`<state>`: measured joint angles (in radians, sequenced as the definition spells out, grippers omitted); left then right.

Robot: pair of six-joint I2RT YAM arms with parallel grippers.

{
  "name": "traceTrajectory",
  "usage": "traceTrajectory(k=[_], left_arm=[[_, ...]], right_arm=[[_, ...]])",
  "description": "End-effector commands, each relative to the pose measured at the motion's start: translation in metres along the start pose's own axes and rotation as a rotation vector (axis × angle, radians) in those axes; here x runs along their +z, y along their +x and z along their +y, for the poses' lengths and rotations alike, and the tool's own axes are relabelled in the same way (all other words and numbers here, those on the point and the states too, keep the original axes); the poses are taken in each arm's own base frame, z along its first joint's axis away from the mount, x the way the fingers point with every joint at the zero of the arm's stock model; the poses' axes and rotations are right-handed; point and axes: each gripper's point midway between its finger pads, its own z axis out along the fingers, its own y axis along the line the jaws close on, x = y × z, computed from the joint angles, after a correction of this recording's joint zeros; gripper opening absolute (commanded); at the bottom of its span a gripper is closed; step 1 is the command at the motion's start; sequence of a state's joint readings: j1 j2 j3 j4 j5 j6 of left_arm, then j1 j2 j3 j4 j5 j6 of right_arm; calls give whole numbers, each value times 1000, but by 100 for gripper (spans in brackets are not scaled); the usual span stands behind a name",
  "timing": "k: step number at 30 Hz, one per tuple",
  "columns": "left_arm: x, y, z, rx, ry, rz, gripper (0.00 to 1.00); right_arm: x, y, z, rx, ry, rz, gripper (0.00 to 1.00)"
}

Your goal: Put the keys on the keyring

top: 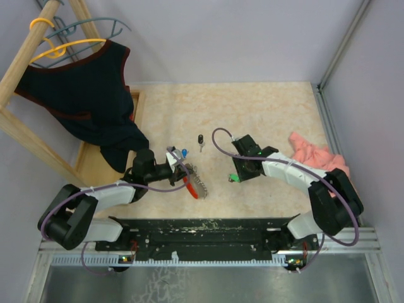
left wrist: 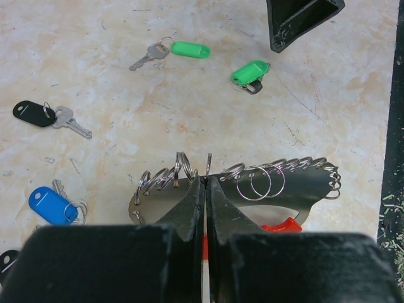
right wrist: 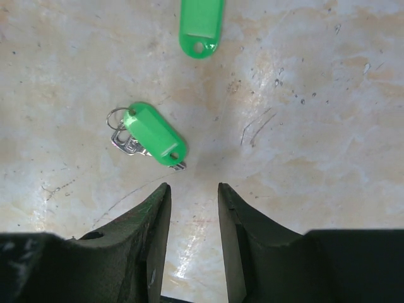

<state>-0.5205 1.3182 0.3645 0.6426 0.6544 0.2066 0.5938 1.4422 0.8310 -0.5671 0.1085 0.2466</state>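
My left gripper (left wrist: pixel 207 182) is shut on the top edge of the keyring (left wrist: pixel 297 189), a grey strip lined with several steel split rings and backed by a red band. In the top view the left gripper (top: pixel 179 166) holds the keyring (top: pixel 199 186) above the table. My right gripper (right wrist: pixel 194 189) is open and empty, just above the table. A green-headed key (right wrist: pixel 154 134) lies just ahead of its left finger. A second green key tag (right wrist: pixel 201 25) lies farther ahead. A black key (left wrist: pixel 31 113) and a blue key (left wrist: pixel 50 205) lie to the left.
A wooden rack with a black garment (top: pixel 82 95) and hangers stands at the back left, next to my left arm. A pink cloth (top: pixel 312 154) lies at the right, beside the right arm. The walls close in the table at the back and right.
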Motion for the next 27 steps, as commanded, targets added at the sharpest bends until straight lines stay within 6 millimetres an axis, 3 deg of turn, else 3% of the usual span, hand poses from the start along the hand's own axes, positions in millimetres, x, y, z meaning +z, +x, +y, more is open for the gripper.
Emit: traceTrajectory(k=[1,4,11,18,23,27], left_arm=[[1,-18,4,28,-2,-41,1],[1,-18,4,26,2,-41,1],[1,-18,4,30,0,-43,1],[0,-19,3,31,2,-44,1],[0,-19,4,32,2,-44,1],[1,-17,4,27,5,-40,1]], right_arm=[[-14,-33,10,-55,-49,-119,37],[-4,-35,9,-58,-60,-111,37],[10,-39,28,-101,-179,-123,38],[31,-21,22,-94,-153,-35,38],[26,-4,33,-95,-211,14,38],[16,10,54,-121,-248,61,38]])
